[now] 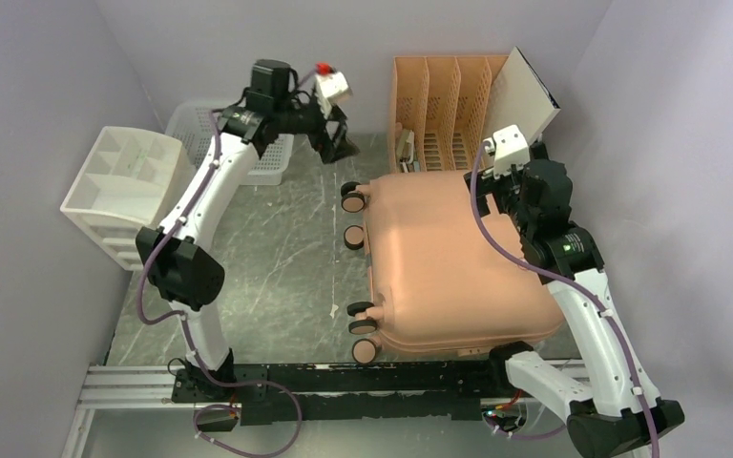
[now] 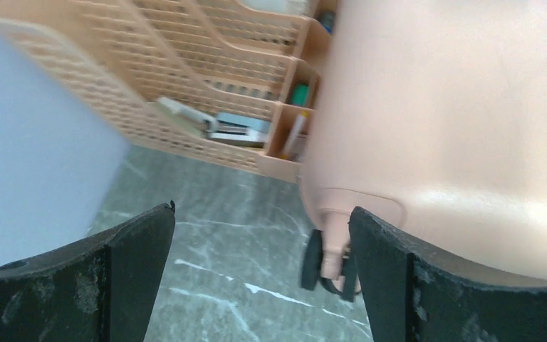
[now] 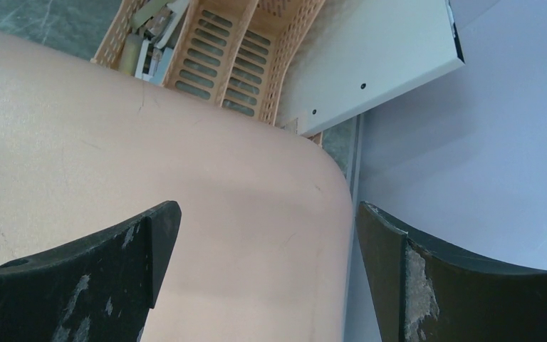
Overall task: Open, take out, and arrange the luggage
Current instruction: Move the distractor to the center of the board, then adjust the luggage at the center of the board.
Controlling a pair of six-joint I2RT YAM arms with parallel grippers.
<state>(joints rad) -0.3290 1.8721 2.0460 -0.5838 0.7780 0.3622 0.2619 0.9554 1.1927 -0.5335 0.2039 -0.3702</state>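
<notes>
The luggage (image 1: 449, 262) is a salmon-pink hard-shell suitcase lying flat and closed on the grey marbled table, its black wheels (image 1: 352, 198) pointing left. My left gripper (image 1: 336, 141) hangs open above the table just beyond the case's far-left corner. In its wrist view the shell (image 2: 456, 121) fills the right side, with one wheel (image 2: 327, 260) between the fingertips (image 2: 139, 256). My right gripper (image 1: 498, 191) is open over the case's far-right corner. Its wrist view shows the pink shell (image 3: 149, 164) below the spread fingers (image 3: 392, 263). Neither gripper holds anything.
An orange-tan slotted file rack (image 1: 439, 105) stands behind the case, holding pens and papers (image 2: 221, 125). A white board (image 1: 530, 91) leans at its right. A white basket (image 1: 196, 129) and a white drawer organizer (image 1: 124, 186) stand at the far left. Walls close in on both sides.
</notes>
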